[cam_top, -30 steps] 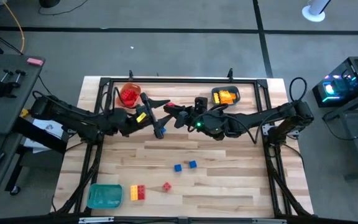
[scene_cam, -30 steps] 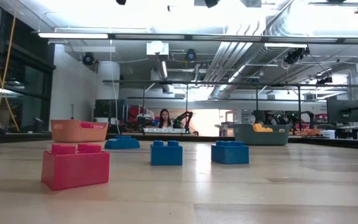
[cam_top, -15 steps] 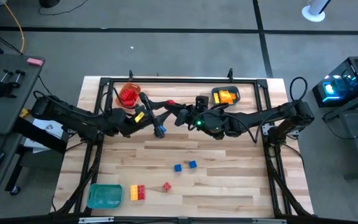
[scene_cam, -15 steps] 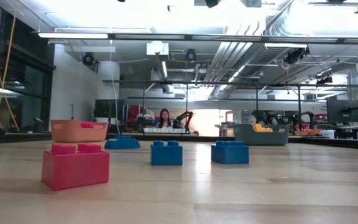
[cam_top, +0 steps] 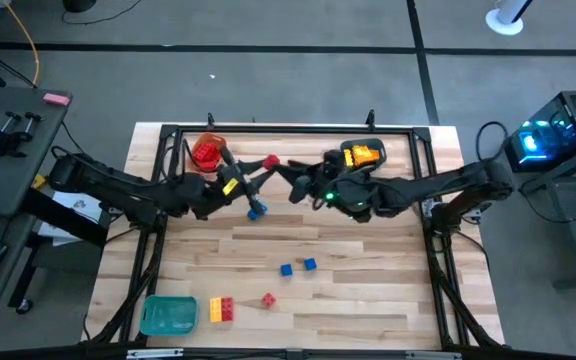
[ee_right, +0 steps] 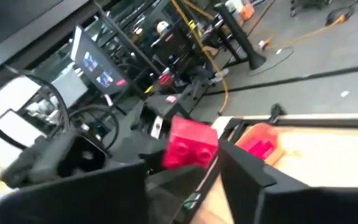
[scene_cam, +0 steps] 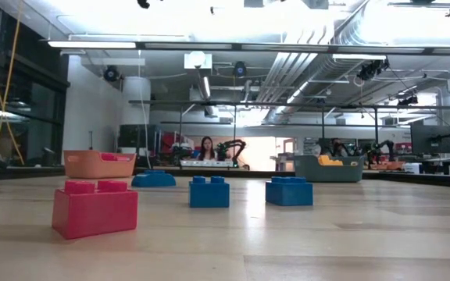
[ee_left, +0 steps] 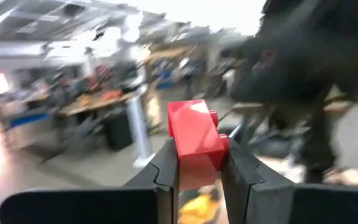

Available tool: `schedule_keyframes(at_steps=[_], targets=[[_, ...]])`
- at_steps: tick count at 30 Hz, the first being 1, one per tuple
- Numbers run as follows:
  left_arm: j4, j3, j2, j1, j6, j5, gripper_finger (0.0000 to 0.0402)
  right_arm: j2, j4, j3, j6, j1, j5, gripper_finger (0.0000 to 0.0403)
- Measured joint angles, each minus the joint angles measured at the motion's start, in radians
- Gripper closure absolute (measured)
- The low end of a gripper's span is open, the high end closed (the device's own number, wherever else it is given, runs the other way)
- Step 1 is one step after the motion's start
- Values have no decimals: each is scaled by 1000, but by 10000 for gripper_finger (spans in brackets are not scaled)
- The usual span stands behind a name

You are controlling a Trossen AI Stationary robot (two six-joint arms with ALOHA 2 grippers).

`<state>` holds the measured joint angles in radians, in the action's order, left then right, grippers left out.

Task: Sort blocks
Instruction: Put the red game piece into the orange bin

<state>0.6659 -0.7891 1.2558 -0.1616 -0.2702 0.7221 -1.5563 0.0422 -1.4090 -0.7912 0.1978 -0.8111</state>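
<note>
A red block (cam_top: pixel 271 161) hangs above the far part of the table with my left gripper (cam_top: pixel 264 166) shut on it. In the left wrist view the red block (ee_left: pixel 194 140) fills the gap between the fingers. My right gripper (cam_top: pixel 288 182) stands open just to the right of the block and touches nothing. In its wrist view the red block (ee_right: pixel 190 144) shows ahead of it. Two blue blocks (cam_top: pixel 285 269) (cam_top: pixel 309 264), a red block (cam_top: pixel 268 299) and a yellow and red joined pair (cam_top: pixel 221 309) lie on the near part of the table. My left gripper pinches the red block's lower part (ee_left: pixel 196 165) between its two fingers, one finger (ee_left: pixel 238 165) on the studded side and one on the side opposite. The fingers come from the table's left. The block sticks out past the fingertips, lifted clear of the table.
An orange tray (cam_top: pixel 206 152) with red blocks stands at the far left. A grey tray (cam_top: pixel 363 153) with yellow blocks stands at the far right. A green tray (cam_top: pixel 168 315) sits at the near left corner. A small blue thing (cam_top: pixel 256 210) lies under my left arm.
My left gripper has shut on the red block that my right gripper held out. My right gripper has let go and drawn back a little toward the table's right edge. The block stays lifted, now slightly farther back.
</note>
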Motion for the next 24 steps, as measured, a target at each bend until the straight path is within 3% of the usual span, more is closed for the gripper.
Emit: schedule_keyframes(at_steps=[5,9,13,16,20,24], targets=[[-387,0,-97,15,138,204,349,96,-177,0,24,4,-3,249],[-938,2,-200,91,545,288,349,172,-309,-1,24,15,-12,241],[-1390,72,-295,220,991,264,349,212,-433,-2,-8,41,-49,242],[-1430,160,-356,346,1117,123,349,223,-497,-2,-38,61,-108,242],[-1261,228,-347,519,976,-178,349,216,-547,-2,-86,67,-136,242],[-1240,208,-256,718,862,-276,349,215,-572,-2,-133,67,-130,242]])
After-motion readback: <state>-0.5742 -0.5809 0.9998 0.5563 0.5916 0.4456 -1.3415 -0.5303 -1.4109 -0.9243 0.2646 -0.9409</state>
